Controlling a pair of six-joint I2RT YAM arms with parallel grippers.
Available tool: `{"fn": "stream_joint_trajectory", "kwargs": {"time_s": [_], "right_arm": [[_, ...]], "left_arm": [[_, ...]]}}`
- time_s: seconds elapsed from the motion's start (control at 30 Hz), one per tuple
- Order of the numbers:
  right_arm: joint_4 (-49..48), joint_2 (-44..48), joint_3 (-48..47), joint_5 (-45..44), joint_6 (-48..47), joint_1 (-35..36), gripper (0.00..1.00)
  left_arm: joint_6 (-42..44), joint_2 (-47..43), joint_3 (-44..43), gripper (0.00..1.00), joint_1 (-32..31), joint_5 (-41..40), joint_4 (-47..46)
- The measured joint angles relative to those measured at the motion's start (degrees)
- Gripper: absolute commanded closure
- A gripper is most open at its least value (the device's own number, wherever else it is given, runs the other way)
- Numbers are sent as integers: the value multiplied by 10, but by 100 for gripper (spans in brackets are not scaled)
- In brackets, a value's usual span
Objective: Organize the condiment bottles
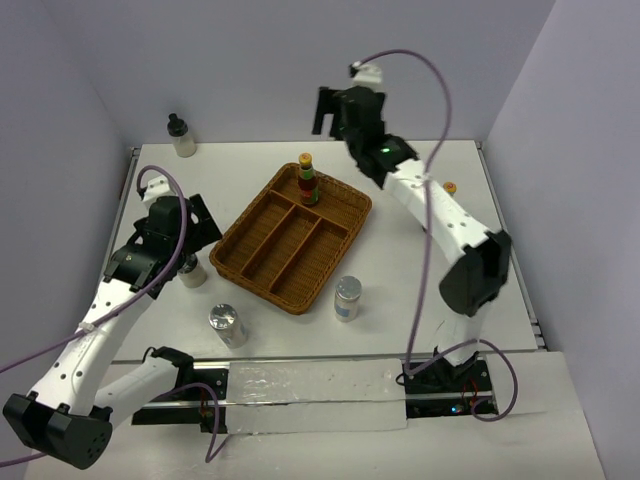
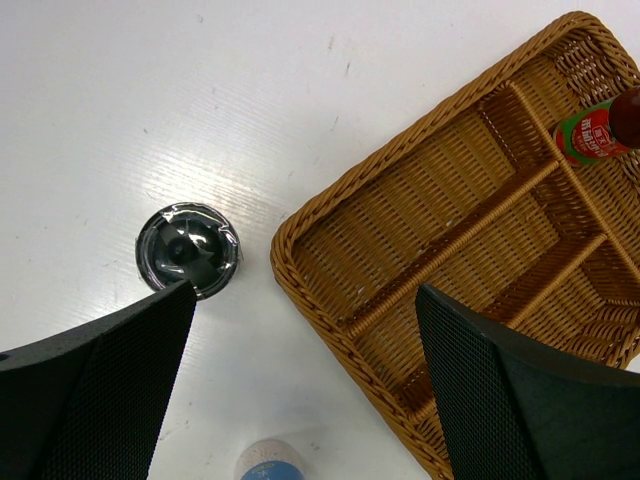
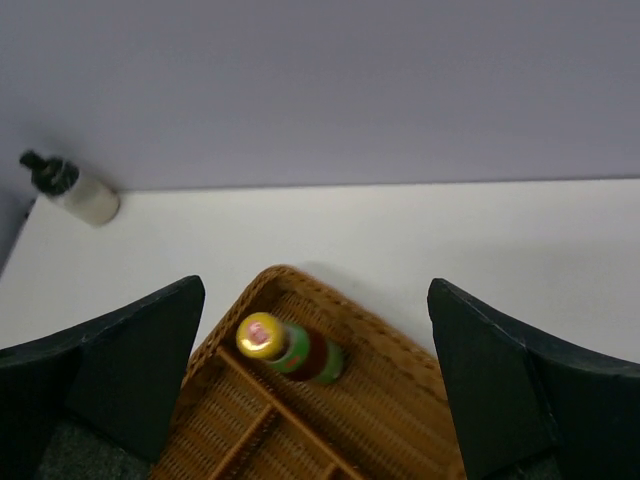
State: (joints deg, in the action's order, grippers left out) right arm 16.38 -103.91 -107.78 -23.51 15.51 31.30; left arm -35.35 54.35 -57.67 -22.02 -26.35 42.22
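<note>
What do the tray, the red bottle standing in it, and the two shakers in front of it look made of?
Tray: woven wicker or rattan, matte brown; the weave shows plainly. Red bottle: glossy, glass or plastic, cannot tell which; green printed label. Right shaker and left shaker: clear-looking bodies, glass or plastic; shiny silver lids, probably metal.

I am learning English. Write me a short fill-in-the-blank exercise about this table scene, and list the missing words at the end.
One red sauce bottle stands ___ the wicker tray.
Exactly ___ silver-lidded shakers stand on the table outside the tray.
The cream bottle at the table's far left corner has a ___ cap.
The left gripper and the right gripper are both ___.
Missing words: inside; two; black; open.
</note>
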Motion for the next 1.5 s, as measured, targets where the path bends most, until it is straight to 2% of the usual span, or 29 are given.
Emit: {"fn": "stream_joint_trajectory", "kwargs": {"time_s": [0.23, 0.4, 0.57, 0.9, 1.1, 1.33, 1.5], "right_arm": [[7, 233, 195, -31, 0, -179, 0], [11, 311, 343, -31, 0, -235, 0], [7, 299, 410, -13, 0, -282, 0], [-25, 225, 418, 9, 0, -298, 1], [-40, 193, 418, 9, 0, -302, 10], [-66, 183, 430, 8, 0, -302, 25], [-70, 181, 437, 6, 0, -302, 28]], "left_arm": [[0, -8, 0, 0, 0, -1, 1], [0, 2, 0, 1, 0, -1, 0], [0, 10, 0, 0, 0, 5, 0], [-4, 11, 4, 0, 0, 14, -9], [-5, 14, 5, 0, 0, 16, -9], [-6, 18, 10, 0, 0, 24, -15], [-7, 25, 11, 1, 0, 26, -19]]}}
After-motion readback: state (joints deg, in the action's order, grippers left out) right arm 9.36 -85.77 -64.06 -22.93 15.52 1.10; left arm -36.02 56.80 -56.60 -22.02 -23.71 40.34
